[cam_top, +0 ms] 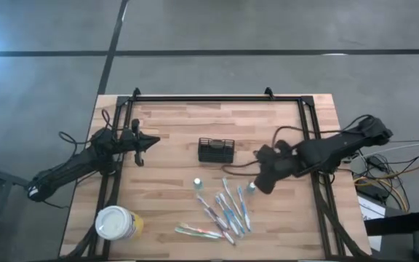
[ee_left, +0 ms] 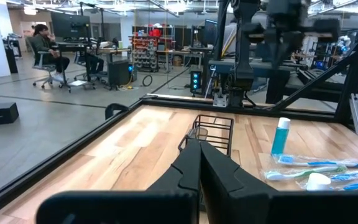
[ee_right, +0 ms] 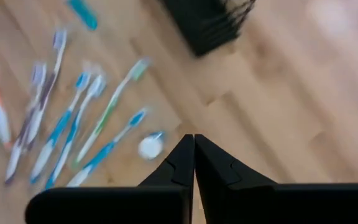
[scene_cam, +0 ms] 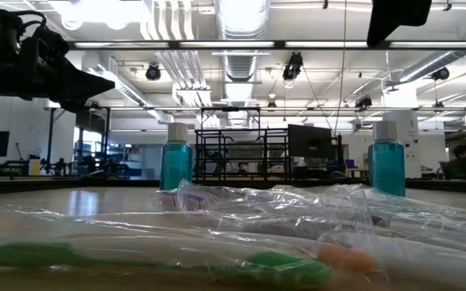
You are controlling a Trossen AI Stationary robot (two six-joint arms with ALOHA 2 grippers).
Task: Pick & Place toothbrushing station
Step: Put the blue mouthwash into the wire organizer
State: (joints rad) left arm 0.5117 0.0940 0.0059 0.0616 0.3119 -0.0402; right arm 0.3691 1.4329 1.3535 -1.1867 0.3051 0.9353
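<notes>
Several wrapped toothbrushes [cam_top: 224,211] lie fanned out at the near edge of the wooden surface [cam_top: 173,182], with a white-lidded yellow cup [cam_top: 118,223] off toward the near left corner. Just behind the brushes stand two little blue mouthwash bottles [cam_top: 197,183], one more to the left, the other beside the right arm.

Further back, around the middle of the surface, sits the toothbrushing station [cam_top: 216,150], a small black wire-mesh caddy, upright and touched by nothing.

Left pincer [cam_top: 147,142] hangs over the left side of the surface, well apart from the caddy and pointing toward it, fingers pressed together and holding nothing. Right pincer [cam_top: 262,183] hovers on the right, near the brushes and the right-hand bottle, also clenched on nothing; its wrist camera looks down on the brushes and a corner of the caddy.
</notes>
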